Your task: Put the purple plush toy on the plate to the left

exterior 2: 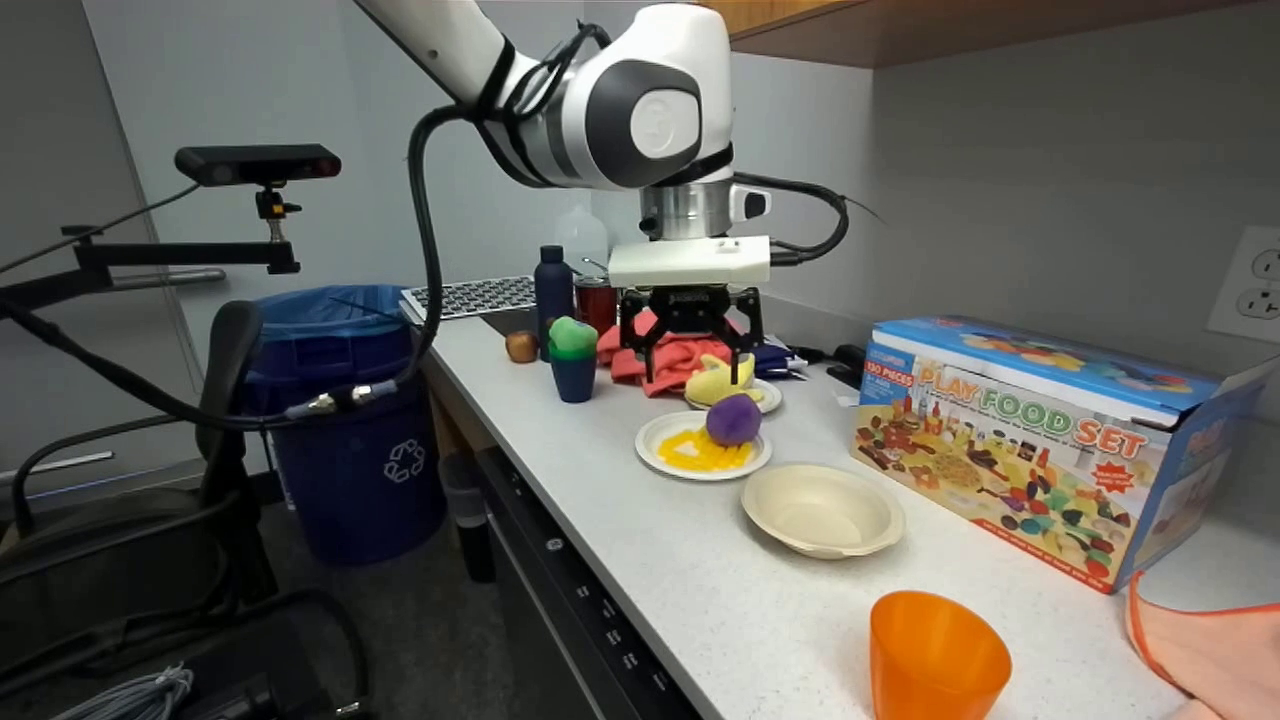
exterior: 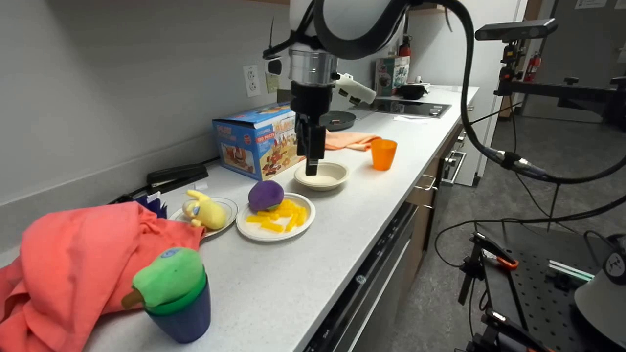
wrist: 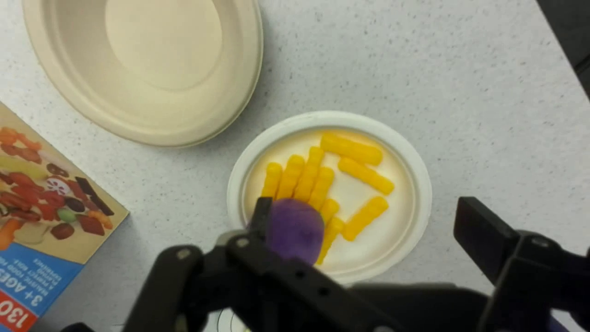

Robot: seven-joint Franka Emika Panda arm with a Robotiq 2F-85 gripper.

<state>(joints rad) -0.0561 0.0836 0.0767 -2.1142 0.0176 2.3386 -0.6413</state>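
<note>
Purple toy [exterior 2: 734, 420] on plate [wrist: 397, 216], my claw [exterior 2: 692, 380] spread, empty: I judge placing done, next calls for retreat.

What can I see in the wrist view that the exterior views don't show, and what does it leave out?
Only the wrist view: the ridges on the yellow sticks, clear from overhead.

Only the exterior views: the white robot arm, the orange cup, and the green toy in the dark blue cup.

Shared by all: the purple plush toy on the white plate with those sticks, the beige bowl, the box and the black gripper; the wrist view catches only part of the box.
</note>
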